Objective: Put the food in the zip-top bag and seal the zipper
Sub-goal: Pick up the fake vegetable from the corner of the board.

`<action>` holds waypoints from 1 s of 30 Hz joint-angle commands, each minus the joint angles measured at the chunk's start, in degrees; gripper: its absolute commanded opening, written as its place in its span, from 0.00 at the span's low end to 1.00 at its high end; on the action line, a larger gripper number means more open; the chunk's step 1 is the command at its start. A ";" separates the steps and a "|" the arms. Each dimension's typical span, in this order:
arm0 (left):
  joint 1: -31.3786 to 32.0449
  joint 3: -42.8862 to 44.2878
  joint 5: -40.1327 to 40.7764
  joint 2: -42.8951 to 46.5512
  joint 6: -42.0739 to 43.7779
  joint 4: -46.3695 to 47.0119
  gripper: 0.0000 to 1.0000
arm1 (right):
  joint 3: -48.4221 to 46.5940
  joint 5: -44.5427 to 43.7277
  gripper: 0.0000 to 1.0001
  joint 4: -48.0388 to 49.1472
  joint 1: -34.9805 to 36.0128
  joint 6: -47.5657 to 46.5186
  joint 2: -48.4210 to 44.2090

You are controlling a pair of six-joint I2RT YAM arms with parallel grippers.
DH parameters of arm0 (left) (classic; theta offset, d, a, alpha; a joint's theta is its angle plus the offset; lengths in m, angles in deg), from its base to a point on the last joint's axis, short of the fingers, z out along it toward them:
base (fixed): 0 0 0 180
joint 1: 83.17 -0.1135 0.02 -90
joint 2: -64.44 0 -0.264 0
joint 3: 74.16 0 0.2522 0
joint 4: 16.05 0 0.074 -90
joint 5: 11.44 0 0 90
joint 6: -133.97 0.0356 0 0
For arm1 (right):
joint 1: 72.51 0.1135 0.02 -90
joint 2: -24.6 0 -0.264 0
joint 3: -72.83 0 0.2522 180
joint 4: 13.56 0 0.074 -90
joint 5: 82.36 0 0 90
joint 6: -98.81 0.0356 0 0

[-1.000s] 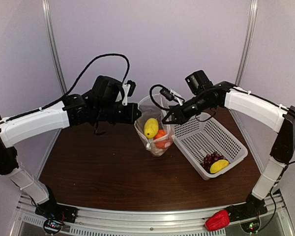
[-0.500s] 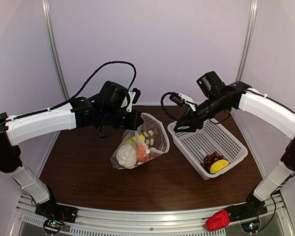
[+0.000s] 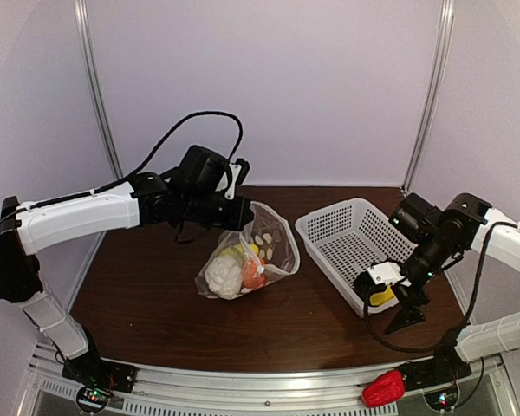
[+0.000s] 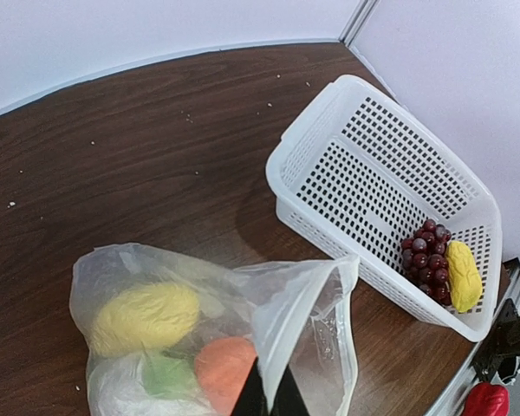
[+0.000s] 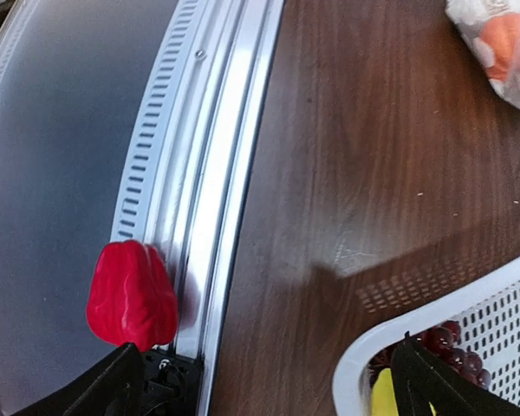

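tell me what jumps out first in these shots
The left gripper pinches the zip-top bag at the centre of the table, cauliflower and other food inside. Grapes and a yellow piece lie in the white basket at right, and a red pepper sits on the front rail.

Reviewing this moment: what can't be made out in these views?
Zipper: not traceable. In the top view the zip-top bag's mouth shows beside the left gripper, but no zipper stands out; in the left wrist view, folds of clear plastic hide it.
Grape bunch: top view, hidden under the right gripper.
Red pepper: left wrist view, cut off by the bottom corner.
Right gripper's fingers below the tips: right wrist view, cut off by the bottom edge.
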 commanded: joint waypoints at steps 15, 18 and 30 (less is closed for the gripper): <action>-1.86 5.93 9.18 -3.83 0.19 -4.27 0.00 | 9.21 -14.64 0.99 -2.07 30.94 1.79 5.37; -2.40 6.92 10.27 -4.11 0.43 -4.36 0.00 | 10.31 -18.85 0.99 0.71 39.38 7.17 7.44; -4.16 10.20 9.91 -5.13 1.60 -5.21 0.00 | 13.90 -37.84 0.94 9.99 57.56 23.02 16.86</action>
